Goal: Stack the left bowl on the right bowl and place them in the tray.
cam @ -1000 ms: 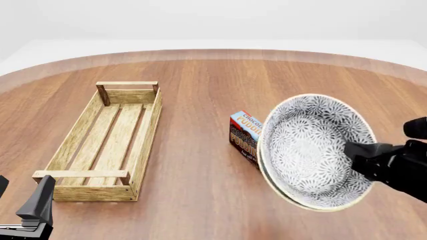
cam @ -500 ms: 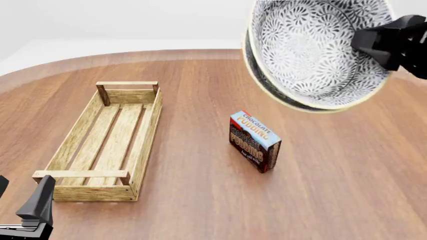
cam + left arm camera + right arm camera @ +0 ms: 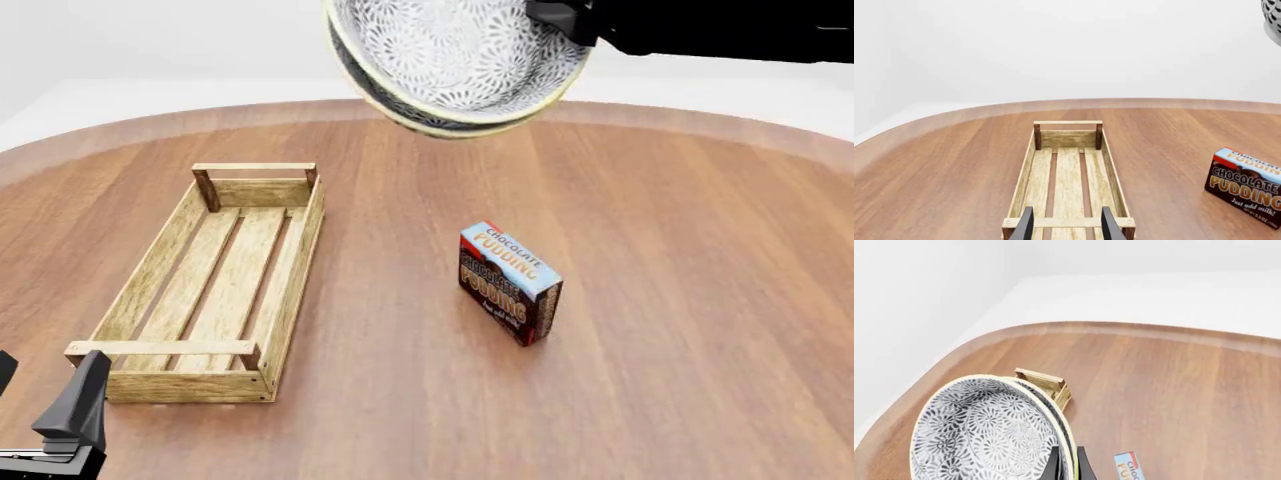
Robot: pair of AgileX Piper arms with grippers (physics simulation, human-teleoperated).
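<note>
Stacked bowls (image 3: 454, 60) clamped in my right fingers (image 3: 1066, 462), top centre, airborne. Left fingers (image 3: 1066, 224) apart, idle. Next: lower into tray (image 3: 214, 285).

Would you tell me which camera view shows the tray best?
The front view: the whole tray shows from above, both ends and all slats. The left wrist view cuts off its near end behind the left gripper. The right wrist view shows one corner past the bowls.
</note>
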